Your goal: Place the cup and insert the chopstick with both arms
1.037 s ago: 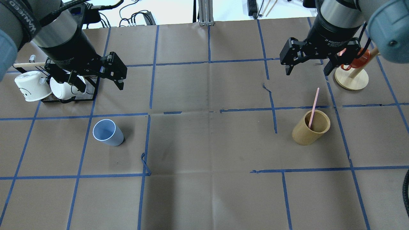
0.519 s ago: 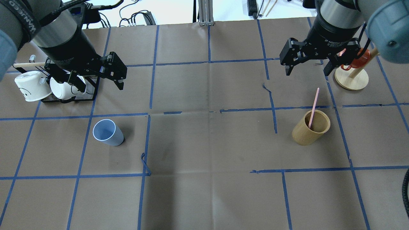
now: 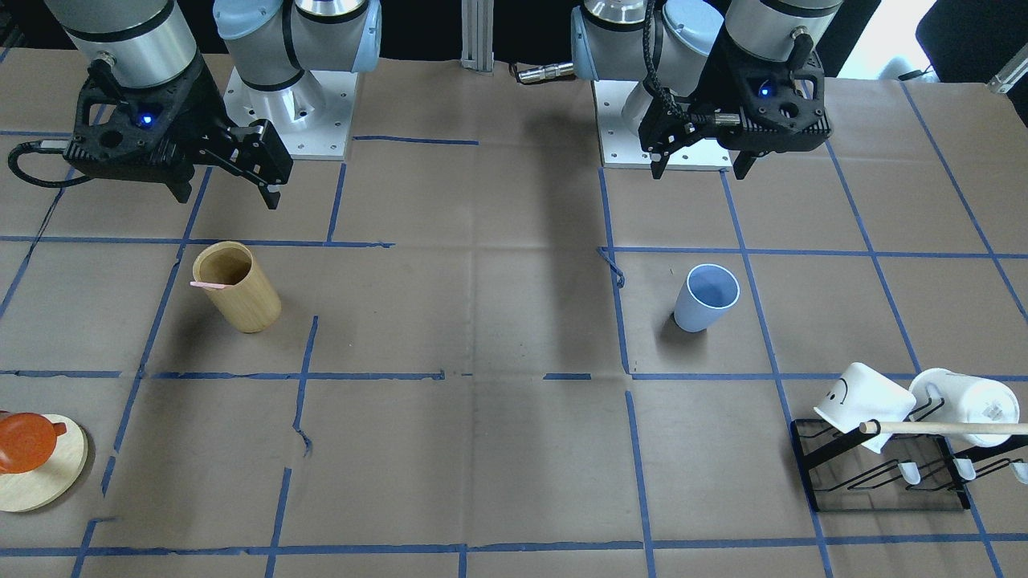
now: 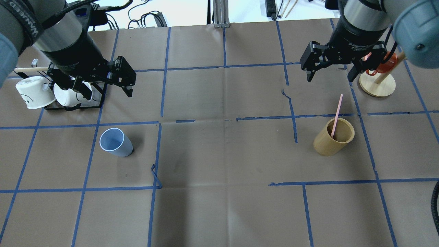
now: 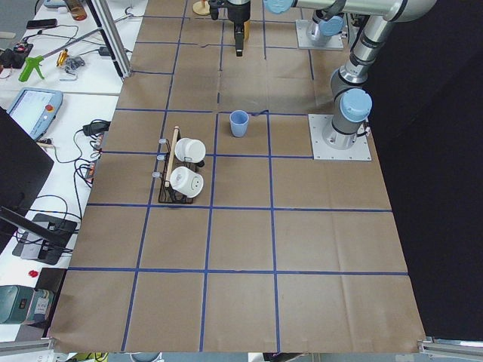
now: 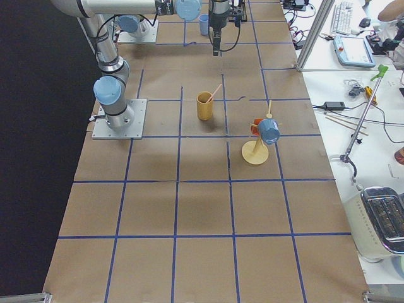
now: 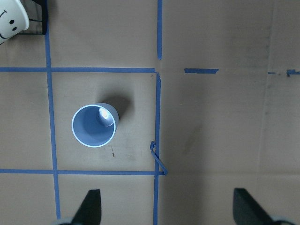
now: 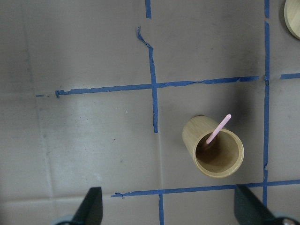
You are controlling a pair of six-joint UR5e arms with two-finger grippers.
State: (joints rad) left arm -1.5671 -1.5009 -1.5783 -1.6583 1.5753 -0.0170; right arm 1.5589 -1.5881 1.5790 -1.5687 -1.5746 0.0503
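Note:
The light blue cup (image 4: 116, 142) stands upright and empty on the table's left side; it also shows in the front view (image 3: 707, 297) and the left wrist view (image 7: 93, 125). One pink chopstick (image 4: 336, 115) leans inside a tan wooden cylinder (image 4: 333, 137) on the right, also seen in the right wrist view (image 8: 218, 129). My left gripper (image 4: 107, 93) is open and empty, high above the table, beyond the cup. My right gripper (image 4: 329, 78) is open and empty, high and beyond the cylinder.
A black wire rack (image 4: 73, 106) with two white mugs (image 4: 34, 92) and a long wooden dowel sits at the far left. A round wooden mug stand (image 4: 377, 85) with an orange mug (image 4: 380, 67) sits at the far right.

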